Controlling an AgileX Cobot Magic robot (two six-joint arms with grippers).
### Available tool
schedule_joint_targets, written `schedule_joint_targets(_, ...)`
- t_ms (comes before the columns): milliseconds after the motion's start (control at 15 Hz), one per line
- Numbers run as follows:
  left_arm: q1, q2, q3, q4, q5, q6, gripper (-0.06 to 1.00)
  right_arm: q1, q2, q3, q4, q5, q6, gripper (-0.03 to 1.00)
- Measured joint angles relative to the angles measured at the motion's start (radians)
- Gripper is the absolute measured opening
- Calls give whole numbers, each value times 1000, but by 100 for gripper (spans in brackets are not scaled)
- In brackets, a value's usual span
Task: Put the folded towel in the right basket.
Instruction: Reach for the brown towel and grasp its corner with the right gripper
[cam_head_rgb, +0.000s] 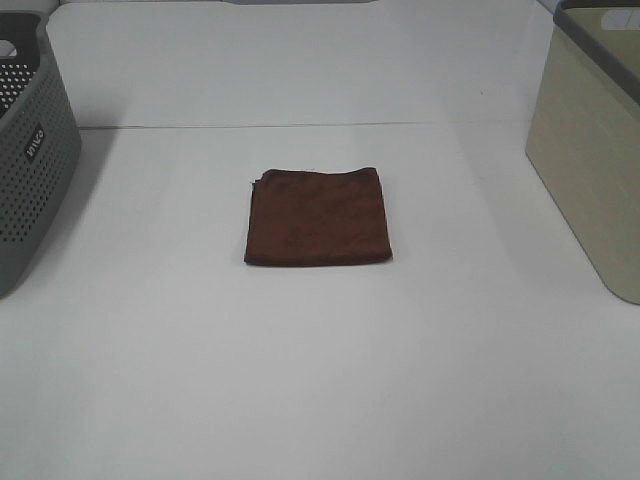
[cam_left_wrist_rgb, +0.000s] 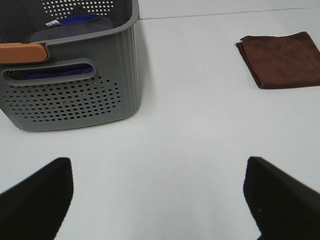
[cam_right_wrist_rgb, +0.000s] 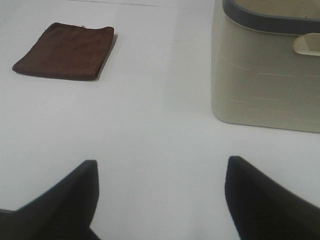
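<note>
A folded brown towel (cam_head_rgb: 318, 216) lies flat in the middle of the white table. It also shows in the left wrist view (cam_left_wrist_rgb: 283, 58) and in the right wrist view (cam_right_wrist_rgb: 66, 50). The right basket (cam_head_rgb: 592, 140) is beige with a grey rim and stands at the table's right edge; the right wrist view (cam_right_wrist_rgb: 265, 65) shows its side wall. My left gripper (cam_left_wrist_rgb: 160, 192) is open and empty, well short of the towel. My right gripper (cam_right_wrist_rgb: 160, 192) is open and empty, apart from towel and basket. Neither arm shows in the high view.
A grey perforated basket (cam_head_rgb: 28, 150) stands at the left edge. The left wrist view shows its wall (cam_left_wrist_rgb: 70, 95), purple cloth (cam_left_wrist_rgb: 75, 25) inside it and an orange handle (cam_left_wrist_rgb: 22, 51). A table seam (cam_head_rgb: 300, 126) runs across behind the towel.
</note>
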Motion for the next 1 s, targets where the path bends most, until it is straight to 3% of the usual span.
schedule_joint_targets(1000,0,0,0,0,0,0,88,0,0,0,0,0,0,68)
